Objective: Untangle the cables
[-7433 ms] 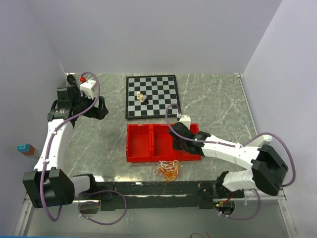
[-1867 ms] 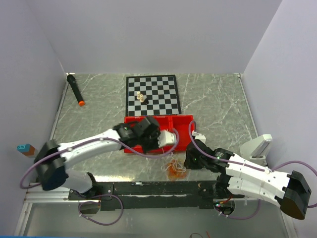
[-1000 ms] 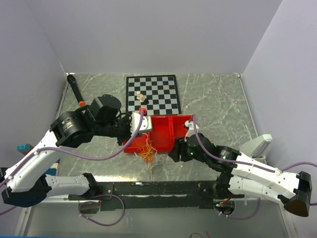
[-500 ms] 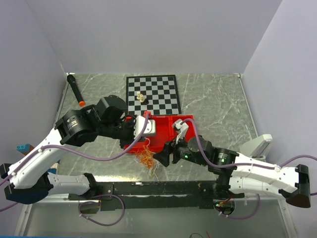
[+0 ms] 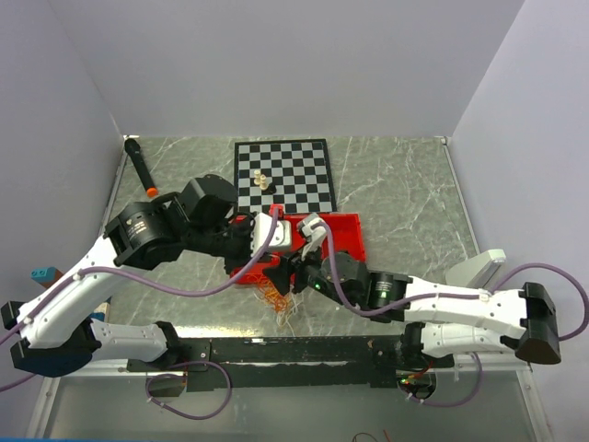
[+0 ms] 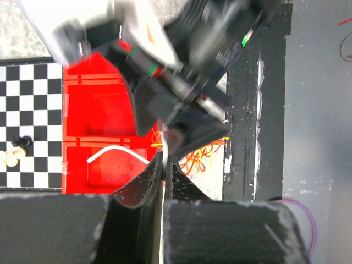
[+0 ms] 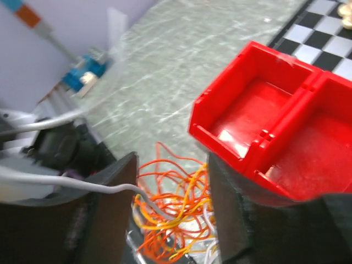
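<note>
The cables point(image 5: 274, 293) are bunched just beside the red tray point(image 5: 346, 236), one white strand point(image 6: 118, 149) pinched by the left gripper point(image 6: 163, 164), the right gripper point(image 7: 170, 165) held spread over them, so a second strand is judged next to be gripped and drawn apart.

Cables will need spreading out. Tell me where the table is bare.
Bare tabletop lies right of the chessboard and red tray, out to its right edge. A smaller patch lies between marker and chessboard. It is crowded at the near centre, around the cables.
</note>
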Controlling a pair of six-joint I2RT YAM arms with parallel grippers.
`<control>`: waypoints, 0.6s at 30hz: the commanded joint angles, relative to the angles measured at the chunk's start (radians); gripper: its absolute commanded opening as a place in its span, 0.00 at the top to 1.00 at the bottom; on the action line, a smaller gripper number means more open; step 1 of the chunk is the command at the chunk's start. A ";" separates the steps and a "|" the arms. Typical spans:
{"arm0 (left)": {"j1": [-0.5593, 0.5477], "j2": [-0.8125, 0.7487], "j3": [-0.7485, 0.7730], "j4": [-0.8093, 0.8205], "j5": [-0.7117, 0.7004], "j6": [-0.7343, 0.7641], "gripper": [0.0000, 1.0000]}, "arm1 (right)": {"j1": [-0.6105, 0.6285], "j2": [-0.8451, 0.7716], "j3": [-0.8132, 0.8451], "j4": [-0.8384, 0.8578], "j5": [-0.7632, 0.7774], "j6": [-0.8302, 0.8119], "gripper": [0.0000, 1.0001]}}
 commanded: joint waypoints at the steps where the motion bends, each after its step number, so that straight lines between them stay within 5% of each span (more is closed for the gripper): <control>1: -0.006 -0.002 0.079 -0.004 0.012 -0.013 0.96 | 0.006 0.072 0.045 0.059 0.084 0.011 0.46; 12: -0.006 0.000 0.277 0.001 -0.093 0.030 0.99 | 0.009 0.049 -0.183 0.036 0.053 0.235 0.55; 18: -0.006 -0.034 0.363 0.154 -0.244 -0.005 0.99 | 0.026 -0.043 -0.342 -0.053 0.087 0.384 0.54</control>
